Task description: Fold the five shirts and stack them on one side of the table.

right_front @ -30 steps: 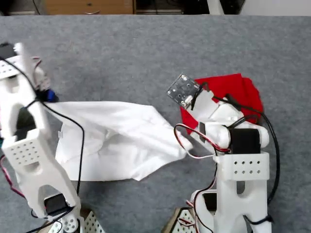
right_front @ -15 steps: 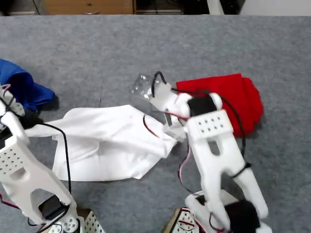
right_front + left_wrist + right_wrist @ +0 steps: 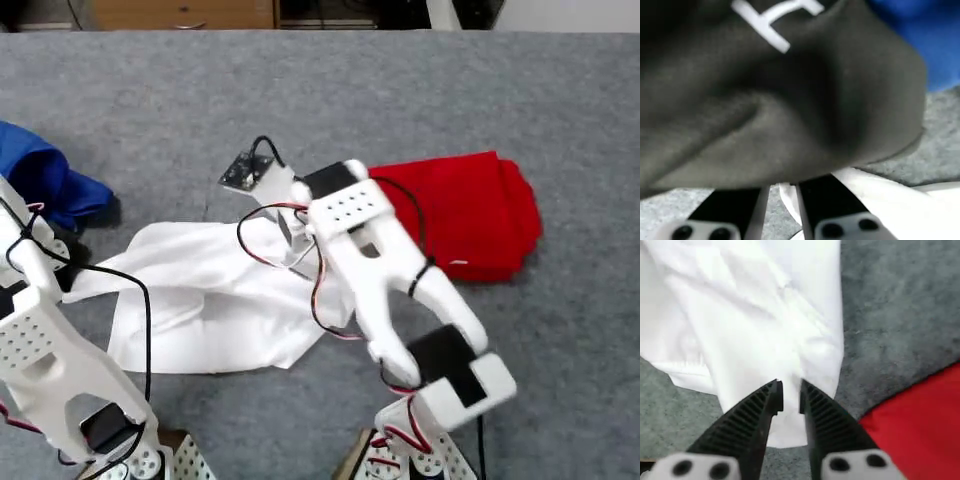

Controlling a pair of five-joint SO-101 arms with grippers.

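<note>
1. The step in hand looks like spreading the white shirt point(image 3: 210, 300) for its fold. It lies rumpled and unfolded on the grey table point(image 3: 400, 90), between the two arms.
2. The red shirt point(image 3: 470, 215) sits as a folded bundle just beside the white shirt, on the right arm's side. I take it as done and as the start of the stack.
3. The blue shirt point(image 3: 45, 185) is bunched at the table's far left edge, not yet folded. A black cloth point(image 3: 765, 100), probably another shirt, hangs close over the left wrist camera, next to the blue.
4. The right gripper point(image 3: 790, 387) hovers low over the white shirt near the edge that faces the red one. Its jaws stand a narrow slit apart with nothing between them.
5. The left gripper point(image 3: 784, 187) is by the white shirt's sleeve end, under the black cloth. I cannot tell whether it holds anything.
6. The task seems early: one shirt folded, the rest waiting.
7. The next move likely calls for the right gripper to drop onto a hem, pinch a single layer, and draw it flat or across. The red bundle is near enough to be dragged, so care is needed.
8. Writing: a white mark point(image 3: 775, 20) shows on the black cloth, cut off and not readable.
</note>
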